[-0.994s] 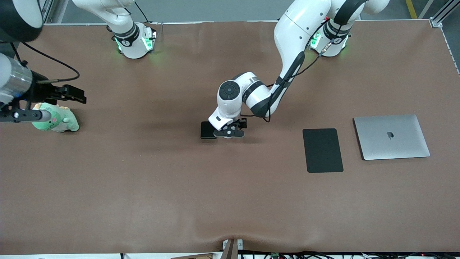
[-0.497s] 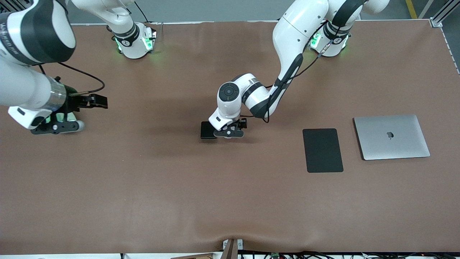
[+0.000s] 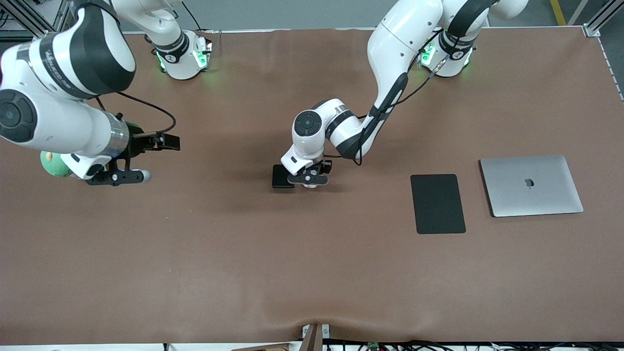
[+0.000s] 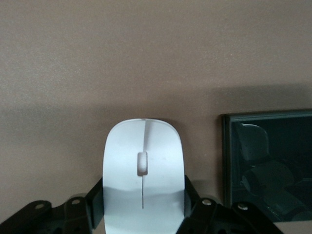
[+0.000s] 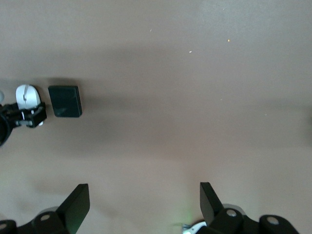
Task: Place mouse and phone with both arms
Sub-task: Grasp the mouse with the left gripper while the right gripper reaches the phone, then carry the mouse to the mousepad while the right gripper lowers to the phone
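Note:
The white mouse (image 4: 143, 170) lies on the brown table with my left gripper (image 4: 143, 210) shut on it, one black finger (image 4: 95, 210) pressed to each flank. In the front view that left gripper (image 3: 307, 179) covers the mouse at mid-table. The black phone (image 3: 279, 176) lies flat right beside the mouse, toward the right arm's end, untouched; it also shows as the phone (image 4: 268, 163) in the left wrist view. My right gripper (image 3: 119, 177) hangs open and empty over bare table near the right arm's end, its fingers (image 5: 78, 204) wide apart. From there the mouse (image 5: 27, 95) and phone (image 5: 66, 101) look small.
A flat black mouse pad (image 3: 437, 203) and a shut silver laptop (image 3: 530, 185) lie toward the left arm's end. A green plush toy (image 3: 52, 165) sits partly under the right arm.
The left gripper has shut on the mouse. The right arm has swung from over the plush toy toward the table's middle, gripper still open.

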Robot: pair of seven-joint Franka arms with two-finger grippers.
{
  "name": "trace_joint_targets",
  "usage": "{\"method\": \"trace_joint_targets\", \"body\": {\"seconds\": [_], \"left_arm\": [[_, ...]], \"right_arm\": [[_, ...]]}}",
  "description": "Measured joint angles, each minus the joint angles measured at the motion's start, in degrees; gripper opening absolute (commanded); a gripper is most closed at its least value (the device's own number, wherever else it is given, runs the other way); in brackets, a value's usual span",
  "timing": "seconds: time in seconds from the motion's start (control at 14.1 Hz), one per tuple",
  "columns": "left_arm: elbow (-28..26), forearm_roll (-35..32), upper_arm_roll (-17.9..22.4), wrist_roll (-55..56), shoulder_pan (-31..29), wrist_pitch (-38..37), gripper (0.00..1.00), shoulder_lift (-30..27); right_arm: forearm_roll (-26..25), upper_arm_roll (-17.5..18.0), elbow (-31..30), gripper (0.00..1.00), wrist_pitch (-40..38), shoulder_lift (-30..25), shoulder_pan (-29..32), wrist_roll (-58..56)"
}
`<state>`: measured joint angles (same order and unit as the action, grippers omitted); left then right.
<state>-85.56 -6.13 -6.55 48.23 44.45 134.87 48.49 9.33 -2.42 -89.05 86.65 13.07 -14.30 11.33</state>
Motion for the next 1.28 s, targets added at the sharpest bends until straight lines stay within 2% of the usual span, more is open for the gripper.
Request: {"method": "trace_joint_targets", "body": {"seconds": [0.28,0.5,0.85,1.28], "left_arm": [[0.9,0.0,0.4,0.0,-0.3,0.4,0.15,-0.7],[1.6,0.0,0.8,0.0,-1.4,-0.3,0.15,-3.2],[1.6,0.0,1.0,-1.6,-6.7,-7.4,0.15,-10.2],[1.5,0.0,1.0,-8.3,-14.2,-13.8,0.16,-14.1]], "right_arm": [[0.4,0.1,-1.9,1.00,5.2,1.1,-3.8,5.7],[0.4,0.1,-2.5,1.00,8.2,2.1,-6.3,8.9],[1.8,0.1,-4.4,1.00,13.6,4.5,-9.9,14.2],[1.9,0.1,-4.7,1.00,21.3,9.6,-14.9,18.7]]}}
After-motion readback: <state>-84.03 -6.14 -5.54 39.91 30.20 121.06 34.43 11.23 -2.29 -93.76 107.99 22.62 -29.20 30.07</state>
